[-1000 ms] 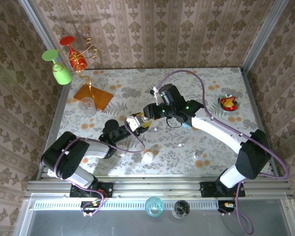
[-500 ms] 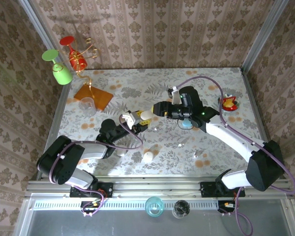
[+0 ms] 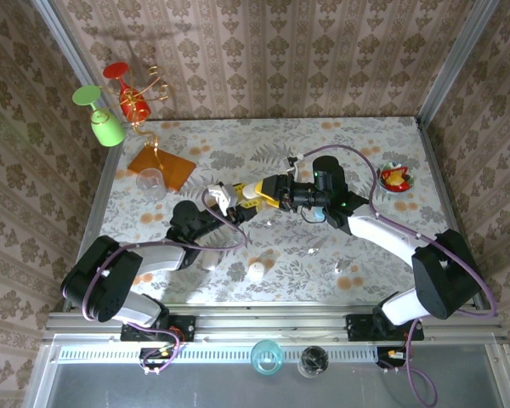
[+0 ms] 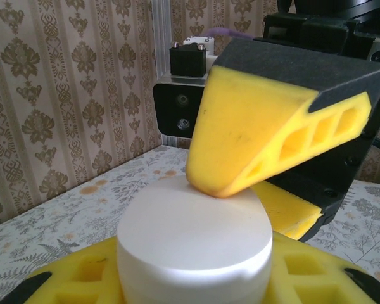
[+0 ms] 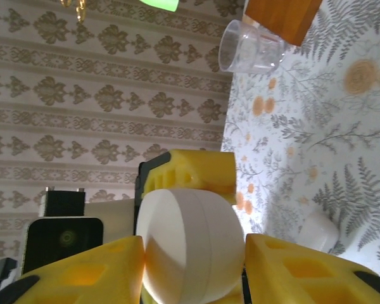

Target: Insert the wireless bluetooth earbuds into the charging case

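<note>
Top external view had, from the left, a clear plastic tumbler [image 3: 150, 180] that looked empty. Next came the left gripper [image 3: 238, 201], clamped round the base of a round, smooth white plastic charging case [image 4: 193, 244], held above the floral tabletop [image 3: 357, 144] with its lid down, so nothing inside could be seen. The right gripper [image 3: 263, 190] was closed on the same case from the other side. I judged the shell light, hard and slippery, best pinched across its flanks near the seam. Further right, tiny whitish wireless earbuds [image 3: 339, 267] lay loose on the table, well apart from the case. A small bowl [image 3: 381, 177] held red and yellow pieces.
</note>
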Motion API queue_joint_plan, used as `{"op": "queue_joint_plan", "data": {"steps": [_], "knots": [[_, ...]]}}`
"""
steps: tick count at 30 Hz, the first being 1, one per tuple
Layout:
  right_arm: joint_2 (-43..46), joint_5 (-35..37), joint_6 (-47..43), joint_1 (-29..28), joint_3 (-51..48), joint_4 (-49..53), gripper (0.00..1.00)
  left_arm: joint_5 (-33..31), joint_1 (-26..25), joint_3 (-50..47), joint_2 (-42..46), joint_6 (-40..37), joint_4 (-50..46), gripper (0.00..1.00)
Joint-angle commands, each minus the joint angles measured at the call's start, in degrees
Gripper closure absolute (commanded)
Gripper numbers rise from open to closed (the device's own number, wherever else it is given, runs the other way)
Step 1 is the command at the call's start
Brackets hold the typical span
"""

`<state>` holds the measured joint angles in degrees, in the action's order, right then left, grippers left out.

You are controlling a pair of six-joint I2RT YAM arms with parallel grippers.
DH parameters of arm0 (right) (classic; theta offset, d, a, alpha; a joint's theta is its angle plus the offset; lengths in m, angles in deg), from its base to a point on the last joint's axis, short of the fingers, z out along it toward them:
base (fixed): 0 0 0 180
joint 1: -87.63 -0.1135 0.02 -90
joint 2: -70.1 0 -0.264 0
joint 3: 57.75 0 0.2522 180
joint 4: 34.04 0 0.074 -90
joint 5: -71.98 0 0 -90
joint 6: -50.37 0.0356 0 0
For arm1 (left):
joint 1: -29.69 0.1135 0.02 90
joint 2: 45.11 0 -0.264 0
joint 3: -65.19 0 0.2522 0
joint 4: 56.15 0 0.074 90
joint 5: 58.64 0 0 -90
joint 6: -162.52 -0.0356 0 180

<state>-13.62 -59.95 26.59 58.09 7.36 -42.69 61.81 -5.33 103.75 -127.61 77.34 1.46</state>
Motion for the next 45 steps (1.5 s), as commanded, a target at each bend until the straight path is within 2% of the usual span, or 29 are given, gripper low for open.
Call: {"op": "queue_joint_plan", "data": {"steps": [1, 8, 13, 14, 17, 22, 25, 29, 31, 37, 39, 43, 45], "knots": [[-1.0, -2.6, 3.6, -0.4, -0.8, -5.4, 0.6, 1.6, 0.1, 2.3, 0.1, 1.4, 2.5, 0.68], [-2.3, -2.1, 5.6, -0.3, -1.5, -9.1, 0.76, 2.3, 0.1, 1.8, 0.2, 1.1, 2.5, 0.68], [-2.4, -1.1, 5.5, 0.1, -2.0, -9.7, 0.82, 2.5, 0.1, 1.2, 0.7, 0.8, 2.5, 0.66], [-2.3, -0.8, 5.6, 0.2, -2.1, -9.4, 0.8, 2.6, 0.1, 1.2, 0.9, 0.7, 2.5, 0.66], [-2.5, 0.5, 6.1, 0.4, -2.1, -9.4, 0.65, 4.0, 0.1, 1.4, 1.2, 0.7, 2.5, 0.68], [-4.0, -1.1, 8.5, 0.4, -1.4, -13.9, 0.63, 4.8, 0.1, 1.4, 1.2, 0.9, 2.5, 0.68], [-4.3, -2.0, 8.8, 0.4, -1.4, -14.5, 0.66, 4.7, 0.1, 1.3, 1.1, 0.9, 2.6, 0.68], [-4.5, -0.5, 7.5, 0.5, -2.0, -12.2, 0.49, 5.5, 0.1, 1.5, 1.3, 1.4, 2.5, 0.68], [-5.0, -0.7, 8.1, 0.5, -2.2, -13.3, 0.49, 5.6, 0.2, 1.5, 1.4, 1.4, 2.5, 0.68], [-6.0, -1.9, 9.5, 0.6, -2.5, -16.2, 0.73, 4.0, 0.3, 0.9, 1.3, 1.1, 2.5, 0.68], [-5.6, -1.9, 9.6, 0.6, -2.9, -16.7, 0.79, 4.0, 0.4, 0.9, 1.1, 1.1, 2.5, 0.67], [-4.3, -1.3, 8.6, 1.0, -3.4, -15.7, 0.86, 3.7, 0.6, 0.8, 0.7, 0.7, 2.5, 0.6], [-3.9, -0.8, 8.2, 1.4, -3.3, -15.2, 0.87, 3.8, 0.9, 0.6, 0.9, 0.7, 2.5, 0.51]]}}
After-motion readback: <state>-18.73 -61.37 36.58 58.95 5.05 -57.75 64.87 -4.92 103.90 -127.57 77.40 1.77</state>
